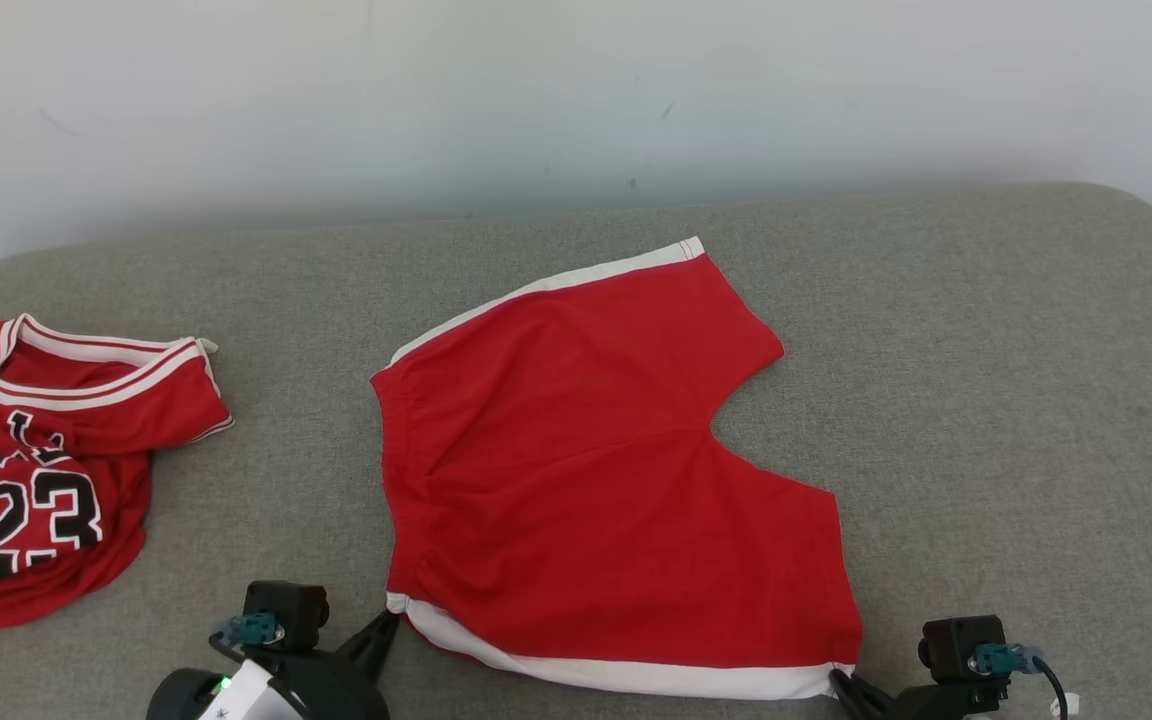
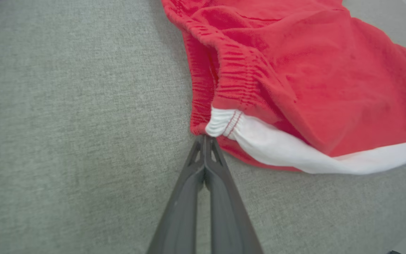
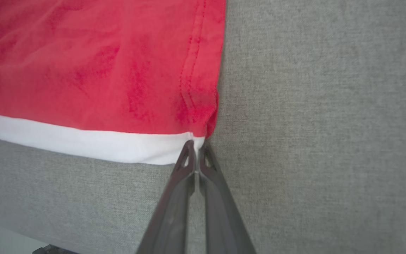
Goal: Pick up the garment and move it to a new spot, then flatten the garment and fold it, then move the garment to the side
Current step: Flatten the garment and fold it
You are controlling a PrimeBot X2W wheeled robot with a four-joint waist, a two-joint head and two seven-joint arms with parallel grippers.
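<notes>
Red shorts [image 1: 586, 480] lie flat on the grey cushion [image 1: 986, 400], ahead of both pincers: left pincer [image 2: 204, 139] clamped on the waistband corner, right pincer [image 3: 196, 146] clamped on the leg-hem corner.

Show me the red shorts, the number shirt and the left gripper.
shorts [image 1: 586, 470], head view, middle of the red cloth.
shirt [image 1: 31, 520], head view, at the number 23.
left gripper [image 2: 205, 139], left wrist view, between its fingertips.

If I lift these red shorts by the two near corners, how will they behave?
Likely floppy: the red shorts lie soft and wrinkled, so the middle should sag between the left claw and right claw. Probably light, being thin cloth. Each pinch catches only a corner tip, so one may slip out.
</notes>
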